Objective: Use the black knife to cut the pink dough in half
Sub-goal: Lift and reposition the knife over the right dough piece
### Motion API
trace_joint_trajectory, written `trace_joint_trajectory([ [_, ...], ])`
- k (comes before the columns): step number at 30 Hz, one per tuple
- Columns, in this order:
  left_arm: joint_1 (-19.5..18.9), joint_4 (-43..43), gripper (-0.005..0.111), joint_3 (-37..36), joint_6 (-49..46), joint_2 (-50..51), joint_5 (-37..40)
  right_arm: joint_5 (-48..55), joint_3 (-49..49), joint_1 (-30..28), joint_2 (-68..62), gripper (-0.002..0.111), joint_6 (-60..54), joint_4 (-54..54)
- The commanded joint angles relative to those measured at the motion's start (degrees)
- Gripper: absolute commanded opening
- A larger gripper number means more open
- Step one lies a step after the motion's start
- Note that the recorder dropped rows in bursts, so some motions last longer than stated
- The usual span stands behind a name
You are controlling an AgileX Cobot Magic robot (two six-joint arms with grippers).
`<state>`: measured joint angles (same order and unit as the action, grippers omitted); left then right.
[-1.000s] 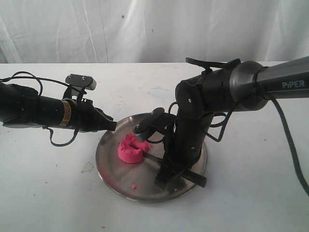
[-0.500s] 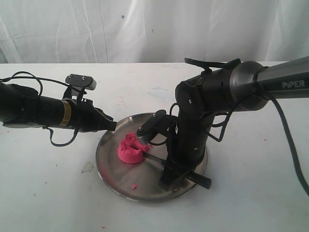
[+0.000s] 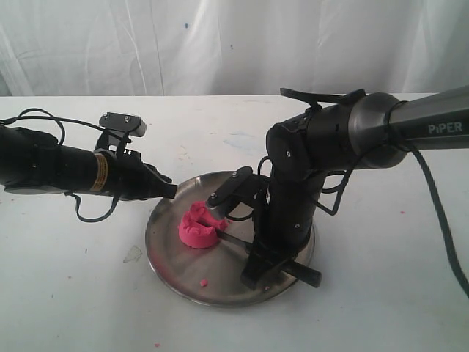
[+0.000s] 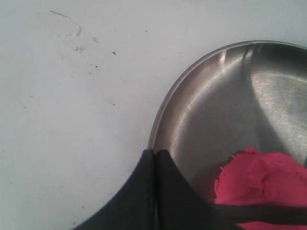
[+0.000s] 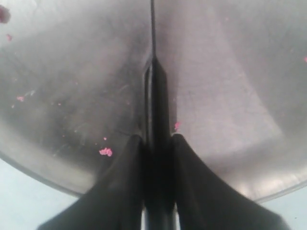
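Observation:
The pink dough (image 3: 197, 229) (image 4: 261, 177) lies left of centre on the steel plate (image 3: 172, 253), a rough lump with a deep dent on top. My right gripper (image 3: 258, 265) (image 5: 157, 139) stands over the plate's front right, shut on the black knife (image 3: 304, 274) (image 5: 156, 96). The handle sticks out past the plate's right rim. The blade lies low, pointing at the dough with its tip in it. My left gripper (image 3: 170, 191) (image 4: 156, 152) is shut at the plate's (image 4: 201, 96) far-left rim, one finger outside and one inside.
A tiny pink crumb (image 3: 203, 281) lies near the plate's front rim, and more crumbs (image 5: 106, 152) dot the steel. The white table (image 3: 73, 293) surrounds the plate. A white curtain (image 3: 220, 44) hangs behind. The right arm's bulk (image 3: 330, 139) looms over the plate's right half.
The right gripper has shifted a little to the right with the knife, so the handle sticks further past the rim. The left gripper and dough have not moved.

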<state>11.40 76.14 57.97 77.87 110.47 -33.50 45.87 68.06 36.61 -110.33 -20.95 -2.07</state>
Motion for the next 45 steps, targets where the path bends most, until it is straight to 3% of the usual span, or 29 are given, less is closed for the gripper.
trace_joint_trajectory([
  [1,0.3,0.6,0.000,0.1,0.5,-0.7,0.2,-0.3,-0.1,0.0,0.6,0.000,0.3,0.7],
  [17,0.3,0.6,0.000,0.1,0.8,-0.7,0.2,-3.1,-0.1,-0.1,0.6,0.000,7.3,7.3],
  [36,0.3,0.6,0.000,0.1,0.8,-0.7,0.2,-1.7,-0.1,0.0,0.6,0.000,7.1,6.5],
  [45,0.3,0.6,0.000,0.1,0.8,-0.7,0.2,-0.5,-0.1,0.0,0.6,0.000,2.5,1.1],
])
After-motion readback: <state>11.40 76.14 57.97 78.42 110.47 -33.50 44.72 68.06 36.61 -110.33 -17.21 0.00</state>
